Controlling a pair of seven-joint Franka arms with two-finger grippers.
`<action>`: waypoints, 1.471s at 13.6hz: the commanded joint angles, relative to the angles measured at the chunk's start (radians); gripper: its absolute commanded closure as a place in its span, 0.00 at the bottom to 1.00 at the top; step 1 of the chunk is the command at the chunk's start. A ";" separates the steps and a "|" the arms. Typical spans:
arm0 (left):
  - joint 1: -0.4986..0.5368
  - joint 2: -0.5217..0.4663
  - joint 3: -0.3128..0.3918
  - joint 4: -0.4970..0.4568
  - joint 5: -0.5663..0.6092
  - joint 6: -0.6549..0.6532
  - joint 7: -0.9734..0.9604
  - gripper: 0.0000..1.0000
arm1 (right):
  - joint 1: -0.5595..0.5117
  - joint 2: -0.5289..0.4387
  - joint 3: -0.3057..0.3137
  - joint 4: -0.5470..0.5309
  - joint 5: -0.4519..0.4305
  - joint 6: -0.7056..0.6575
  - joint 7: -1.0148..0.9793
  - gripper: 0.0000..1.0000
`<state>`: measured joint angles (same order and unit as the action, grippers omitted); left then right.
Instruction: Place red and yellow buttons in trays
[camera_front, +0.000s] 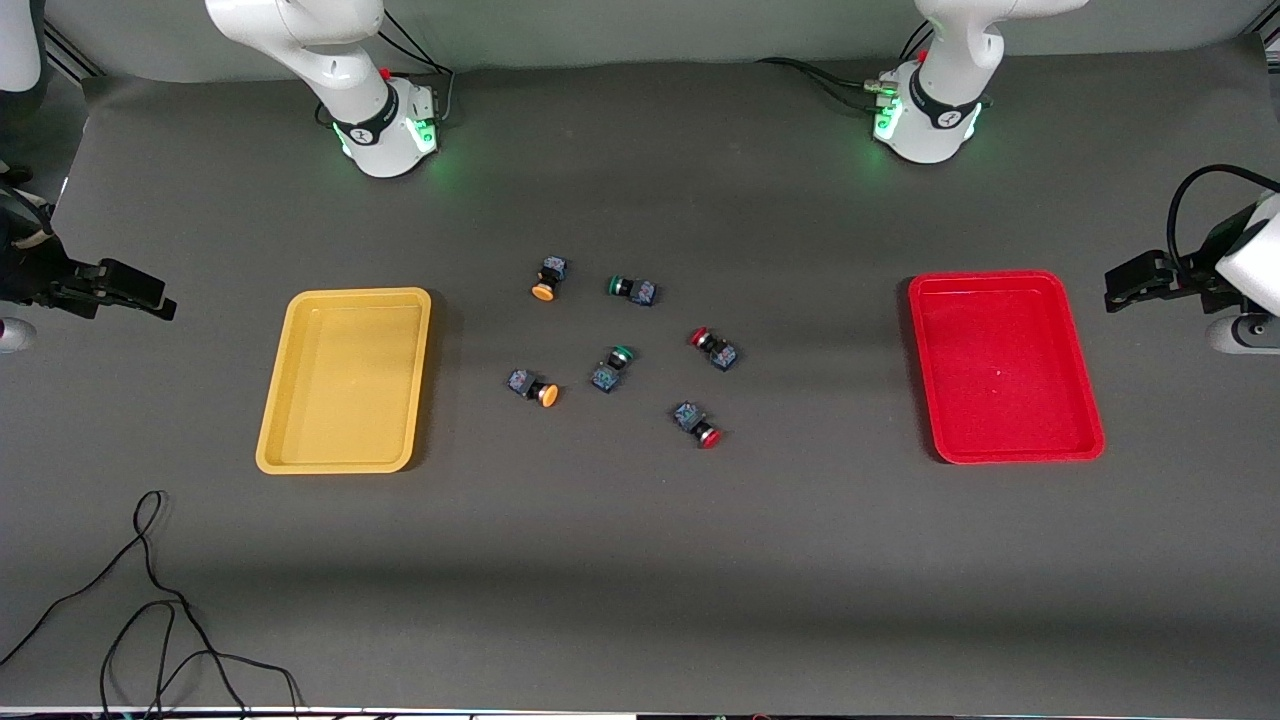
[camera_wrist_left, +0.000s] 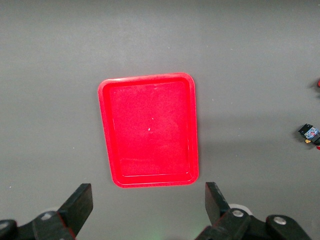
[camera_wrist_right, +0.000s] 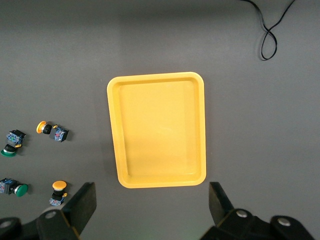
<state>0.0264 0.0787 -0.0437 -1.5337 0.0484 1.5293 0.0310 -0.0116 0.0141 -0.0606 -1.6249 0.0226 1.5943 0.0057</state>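
left end effector (camera_wrist_left: 145, 212) spread above red tray (camera_wrist_left: 112, 100) — buttons (camera_front: 705, 347) well apart.

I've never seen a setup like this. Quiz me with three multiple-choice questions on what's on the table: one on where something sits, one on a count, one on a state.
1. Where do the buttons lie?
A. In the red tray
B. On the table between the two trays
C. In the yellow tray

2. How many buttons have green caps?
A. Two
B. Four
C. None

3. How are the two grippers?
A. Both shut on a button
B. One open, one shut
C. Both open, holding nothing

Answers:
1. B: the buttons, such as the red button and yellow button, lie on the table between the yellow tray and red tray; both trays hold nothing.
2. A: one green button lies farther from the front camera than the other green button.
3. C: the left gripper and right gripper show spread fingers with nothing between.
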 joint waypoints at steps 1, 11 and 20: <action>-0.016 -0.005 0.013 0.009 -0.007 -0.017 0.006 0.00 | -0.002 -0.003 -0.001 0.005 0.005 -0.001 -0.016 0.00; -0.022 0.004 0.013 0.018 -0.007 -0.021 0.009 0.00 | 0.019 -0.005 0.007 -0.004 0.010 -0.010 -0.016 0.00; -0.051 0.036 0.005 0.017 -0.001 -0.046 0.023 0.00 | 0.379 -0.149 0.007 -0.359 0.019 0.212 0.469 0.00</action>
<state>-0.0038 0.1107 -0.0454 -1.5330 0.0475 1.5055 0.0377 0.2710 -0.0152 -0.0446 -1.8016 0.0340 1.6917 0.3284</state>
